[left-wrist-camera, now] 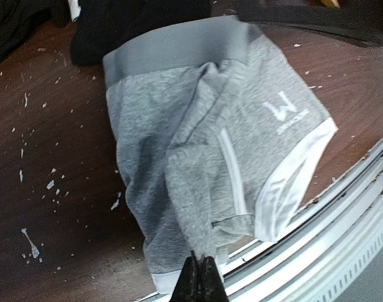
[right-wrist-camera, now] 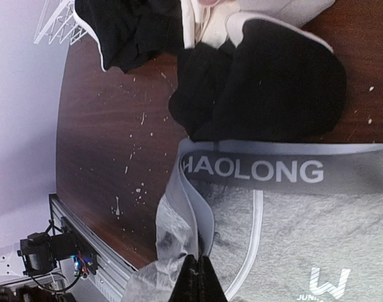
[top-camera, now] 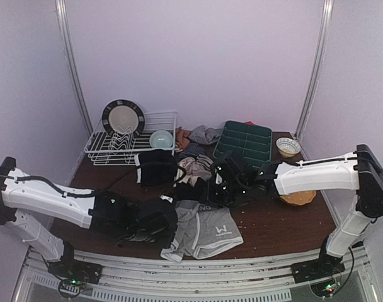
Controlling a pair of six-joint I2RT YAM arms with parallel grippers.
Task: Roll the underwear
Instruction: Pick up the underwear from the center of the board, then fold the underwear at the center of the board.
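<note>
Grey underwear (top-camera: pixel 204 233) at table (top-camera: pixel 286 220) edge: left claw (left-wrist-camera: pixel 201 267) clenched on hem, right claw (right-wrist-camera: pixel 196 264) on waistband. Black underwear (right-wrist-camera: pixel 267 82) abuts waistband; dish rack (top-camera: pixel 131 141) behind.

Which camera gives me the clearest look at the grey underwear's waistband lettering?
Right wrist: the waistband of the grey underwear spans the frame, lettering readable. Left wrist shows that waistband without lettering; top external shows it small, letters barely legible.

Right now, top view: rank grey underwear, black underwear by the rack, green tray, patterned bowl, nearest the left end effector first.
1. grey underwear, touching it, front centre.
2. black underwear, mid-table.
3. green tray, back right.
4. patterned bowl, back-right corner.
</note>
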